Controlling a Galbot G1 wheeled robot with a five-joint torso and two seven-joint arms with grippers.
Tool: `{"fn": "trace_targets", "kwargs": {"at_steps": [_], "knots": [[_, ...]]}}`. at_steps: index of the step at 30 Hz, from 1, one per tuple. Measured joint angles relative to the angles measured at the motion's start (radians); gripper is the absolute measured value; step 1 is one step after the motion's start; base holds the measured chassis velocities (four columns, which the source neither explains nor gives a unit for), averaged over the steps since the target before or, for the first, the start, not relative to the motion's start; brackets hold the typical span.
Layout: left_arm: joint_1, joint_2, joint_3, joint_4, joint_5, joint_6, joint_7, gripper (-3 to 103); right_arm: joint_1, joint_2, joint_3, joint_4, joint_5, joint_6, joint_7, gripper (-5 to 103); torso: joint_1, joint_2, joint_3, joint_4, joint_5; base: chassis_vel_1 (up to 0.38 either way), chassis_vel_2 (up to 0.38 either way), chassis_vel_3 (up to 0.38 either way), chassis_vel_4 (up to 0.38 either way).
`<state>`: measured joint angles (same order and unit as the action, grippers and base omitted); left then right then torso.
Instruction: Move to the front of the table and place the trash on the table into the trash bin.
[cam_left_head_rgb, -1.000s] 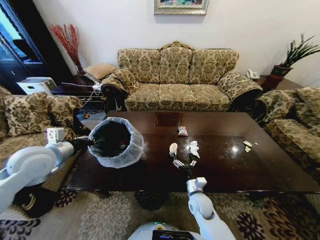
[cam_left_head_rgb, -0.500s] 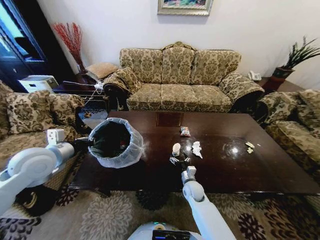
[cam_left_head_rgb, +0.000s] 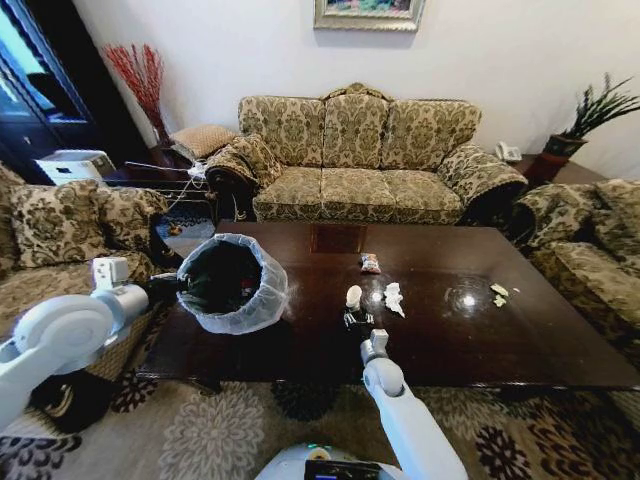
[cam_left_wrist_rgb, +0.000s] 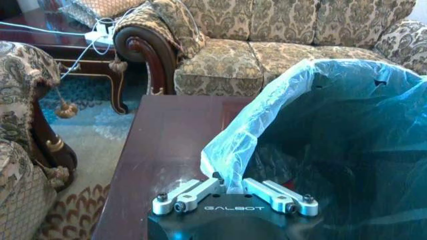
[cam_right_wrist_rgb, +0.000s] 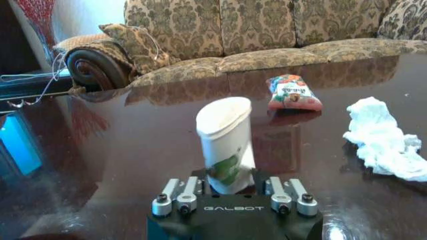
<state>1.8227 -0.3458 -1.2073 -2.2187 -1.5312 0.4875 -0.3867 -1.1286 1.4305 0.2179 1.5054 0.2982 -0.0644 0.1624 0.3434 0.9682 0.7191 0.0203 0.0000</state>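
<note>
While the robot faces the long edge of the table (cam_left_head_rgb: 500, 340), its right arm reaches over it.
Table: dark, glossy reddish-brown wood, mirroring the sofa (cam_left_head_rgb: 355, 150) behind.
Right gripper (cam_right_wrist_rgb: 230, 187): fingers part-spread round the base of a small white cup (cam_right_wrist_rgb: 227, 142); whether they press it I cannot tell.
Cup: upright, tapered, green mark low on its side, plain in the right wrist view.
Other trash: crumpled white tissue (cam_right_wrist_rgb: 383, 140) beside the cup; red printed wrapper (cam_right_wrist_rgb: 292, 92) farther back; yellowish scraps (cam_left_head_rgb: 497, 293) well apart.
Left gripper (cam_left_wrist_rgb: 230, 187): pinched on the bag-lined rim of the trash bin (cam_left_head_rgb: 230, 285).
Bin: round, dark, filmy whitish liner, at the table's left end.
</note>
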Motion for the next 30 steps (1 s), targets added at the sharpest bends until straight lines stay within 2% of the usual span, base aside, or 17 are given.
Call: {"fn": "trace_targets", "kwargs": {"at_steps": [1, 4, 6, 11, 19, 22, 24, 25, 27, 30], "knots": [[0.000, 0.000, 0.000, 0.000, 0.000, 0.000, 0.000, 0, 0.000, 0.000, 0.000, 0.000, 0.000, 0.000, 0.000, 41, 0.000, 0.000, 0.000, 0.0000, 0.0000, 0.000, 0.000, 0.000, 0.000], [0.000, 0.002, -0.001, 0.001, -0.001, -0.002, 0.000, 0, -0.001, 0.000, -0.001, -0.004, 0.000, 0.005, 0.000, 25, 0.000, 0.000, 0.000, 0.0000, 0.0000, 0.000, 0.000, 0.000, 0.000], [0.000, 0.002, -0.002, 0.002, -0.001, -0.002, 0.000, 0, -0.001, -0.001, -0.001, -0.005, 0.000, 0.006, 0.000, 25, 0.000, 0.000, 0.000, -0.0001, 0.0000, 0.000, 0.000, 0.000, 0.000], [0.000, 0.002, -0.002, 0.007, -0.001, -0.003, 0.001, 0, -0.005, -0.003, 0.000, -0.007, 0.000, 0.015, 0.001, 3, 0.000, 0.000, 0.000, -0.0001, 0.0000, 0.000, 0.000, 0.000, 0.000], [0.000, 0.004, -0.002, 0.011, -0.001, -0.004, 0.002, 0, -0.034, -0.010, 0.002, 0.027, 0.000, 0.018, 0.021, 0, 0.000, 0.000, 0.000, -0.0001, 0.0000, 0.000, 0.000, 0.000, 0.000], [0.000, 0.008, -0.002, 0.015, -0.001, -0.006, 0.003, 0, -0.057, -0.016, -0.002, 0.054, -0.009, 0.022, 0.015, 16, 0.000, 0.000, 0.000, -0.0001, 0.0000, 0.000, 0.000, 0.000, 0.000], [-0.001, 0.009, -0.002, 0.015, -0.001, -0.006, 0.003, 0, -0.059, -0.016, -0.003, 0.057, -0.012, 0.024, 0.014, 16, 0.000, 0.000, 0.000, -0.0001, 0.0000, 0.000, 0.000, 0.000, 0.000], [-0.001, 0.011, -0.002, 0.015, -0.001, -0.007, 0.003, 0, -0.058, -0.014, -0.003, 0.059, -0.016, 0.025, 0.014, 27, 0.000, 0.000, 0.000, -0.0001, 0.0000, 0.000, 0.000, 0.000, 0.000], [-0.002, 0.012, -0.001, 0.015, -0.001, -0.007, 0.003, 0, -0.057, -0.014, -0.003, 0.059, -0.018, 0.025, 0.014, 27, 0.000, 0.000, 0.000, -0.0001, 0.0000, 0.000, 0.000, 0.000, 0.000], [-0.002, 0.013, -0.001, 0.015, -0.001, -0.008, 0.006, 0, -0.037, -0.011, -0.006, 0.057, -0.035, 0.025, 0.016, 43, 0.000, 0.000, 0.000, -0.0001, 0.0000, 0.000, 0.000, 0.000, 0.000]]}}
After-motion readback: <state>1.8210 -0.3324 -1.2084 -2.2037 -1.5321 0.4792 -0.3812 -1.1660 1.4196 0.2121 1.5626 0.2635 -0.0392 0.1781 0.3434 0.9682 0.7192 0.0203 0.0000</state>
